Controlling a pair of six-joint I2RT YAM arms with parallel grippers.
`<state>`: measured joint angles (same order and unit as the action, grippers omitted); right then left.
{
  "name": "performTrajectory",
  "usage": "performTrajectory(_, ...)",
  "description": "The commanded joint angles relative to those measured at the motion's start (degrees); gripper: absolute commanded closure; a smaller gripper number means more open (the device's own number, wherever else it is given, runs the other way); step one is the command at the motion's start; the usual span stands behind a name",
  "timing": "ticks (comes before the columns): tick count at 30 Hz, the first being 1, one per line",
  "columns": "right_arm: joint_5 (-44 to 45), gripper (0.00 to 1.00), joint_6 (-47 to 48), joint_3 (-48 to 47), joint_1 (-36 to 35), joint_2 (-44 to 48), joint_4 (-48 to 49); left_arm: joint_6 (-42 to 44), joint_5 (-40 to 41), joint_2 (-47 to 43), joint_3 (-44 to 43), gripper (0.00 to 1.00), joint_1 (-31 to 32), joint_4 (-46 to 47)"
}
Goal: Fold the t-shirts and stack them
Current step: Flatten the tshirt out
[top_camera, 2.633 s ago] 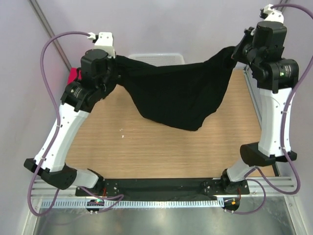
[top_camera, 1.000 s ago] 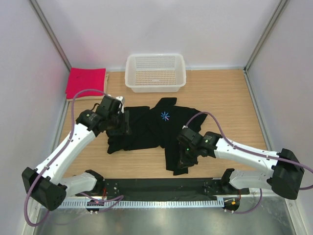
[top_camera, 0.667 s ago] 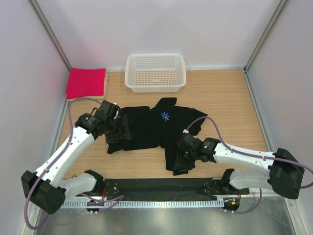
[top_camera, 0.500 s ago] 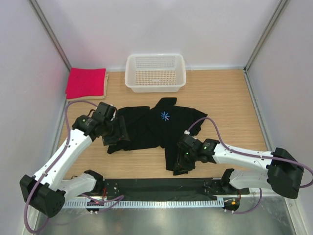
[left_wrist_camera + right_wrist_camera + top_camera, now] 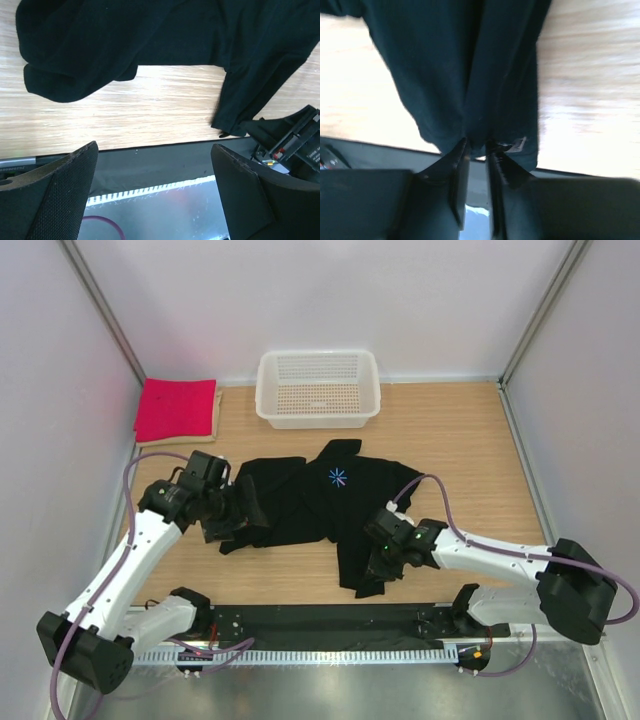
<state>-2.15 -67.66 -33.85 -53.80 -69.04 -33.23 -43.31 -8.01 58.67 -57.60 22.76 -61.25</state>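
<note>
1 large black cloth t-shirt (image 5: 300, 502) lies crumpled near-centre on the wooden table (image 5: 470, 450); I see my left gripper (image 5: 154, 147) gaping empty, my right gripper (image 5: 477, 145) clamped on its near hem.

I saw the black shirt (image 5: 300, 505) plain (bar a tiny blue mark (image 5: 338, 477)), the other shirt (image 5: 177, 408) pink-red, the basket (image 5: 317, 420) white mesh.

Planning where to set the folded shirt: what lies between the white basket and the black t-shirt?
Only bare wooden tabletop separates the white mesh basket from the black t-shirt, as the top external view shows.
</note>
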Motion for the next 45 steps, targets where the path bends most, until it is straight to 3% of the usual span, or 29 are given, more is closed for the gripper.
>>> performTrajectory(1,4.08,0.76,1.03,-2.01,1.24,0.04,-1.22,0.95,-3.33,-1.02,-0.05,0.06,-0.88,-0.18)
performTrajectory(3,4.96,0.99,2.52,-3.59,3.6,0.48,-4.55,1.56,-3.77,-0.76,-0.75,0.09,-0.88,-0.27)
performTrajectory(8,9.7,0.99,11.03,-12.2,10.81,4.34,-16.83,2.0,-3.68,-0.06,-0.93,0.17,-0.88,-0.71)
performTrajectory(14,11.02,0.99,23.79,-14.58,25.14,4.61,-22.39,3.23,-5.87,1.44,-0.76,0.21,-0.97,-0.53)
performTrajectory(17,14.37,0.96,27.13,-14.67,28.57,3.73,-25.99,3.32,-6.58,1.97,-0.23,0.21,-0.88,-0.8)
performTrajectory(18,14.72,0.81,27.4,-14.58,29.1,3.56,-26.53,3.32,-6.75,1.8,-0.05,0.22,-0.88,-0.8)
performTrajectory(19,14.11,0.72,27.67,-14.06,29.19,3.73,-26.79,3.32,-6.84,1.71,-0.05,0.22,-0.88,-0.97)
performTrajectory(25,3.75,0.53,23.37,-9.76,29.19,8.29,-23.02,3.06,-7.98,2.4,0.91,0.22,-0.88,-0.45)
performTrajectory(29,-0.65,0.58,20.39,-4.66,29.28,10.41,-18.54,2.88,-9.3,3.9,1.18,0.22,-0.88,0.34)
performTrajectory(31,-2.5,0.72,18.8,-0.9,29.28,11.28,-14.08,2.88,-10.18,4.6,1.18,0.22,-0.97,0.61)
performTrajectory(35,-1.9,0.83,17.73,2.91,29.37,10.51,-8.79,2.79,-10.71,4.96,1.62,0.23,-0.97,0.96)
performTrajectory(38,-0.49,0.83,19.14,2.73,29.37,8.49,-8.69,2.88,-10.54,4.96,1.53,0.23,-0.97,0.52)
performTrajectory(41,0.74,0.73,20.02,2.38,29.28,6.46,-8.08,2.97,-10.36,5.04,1.62,0.23,-0.88,0.17)
performTrajectory(45,1.62,0.68,20.02,2.2,29.37,4.88,-7.81,3.06,-10.18,5.31,1.53,0.23,-0.97,0.17)
